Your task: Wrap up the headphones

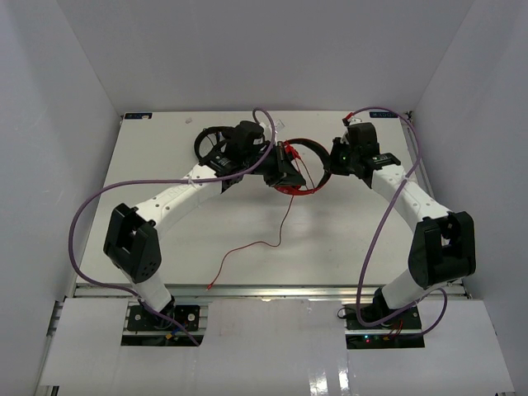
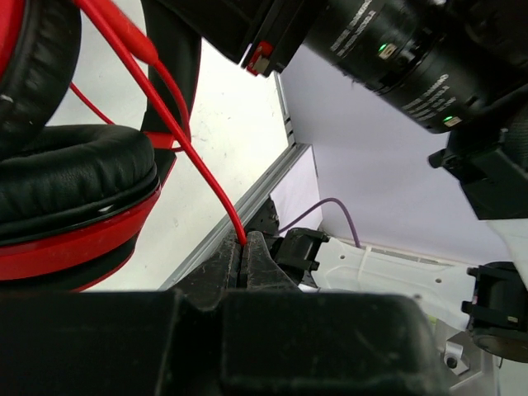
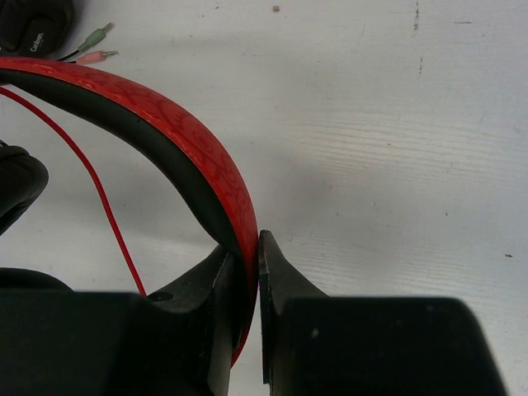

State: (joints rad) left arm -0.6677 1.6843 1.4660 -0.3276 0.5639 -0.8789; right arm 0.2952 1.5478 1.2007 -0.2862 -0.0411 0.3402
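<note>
Left side first: pinching the thin red cable with the left gripper, jaws pressed together with only that cable between the tips. Up and to the left of those jaws, close by, a red earcup of the headphones, padded in black. Above and to the right of them, the other arm's black motor housing, with small white lettering too blurred to read. Seen from above, cable trailing from under the left gripper toward the near edge of the table.

Then the right side: clamping the patterned red headband with the right gripper, jaws all but shut, one on each face of the band. Just left of those jaws, cable passing, not touching. Far up and left of them, a black headset bearing a white word, not legible, beside green and pink jack plugs.
</note>
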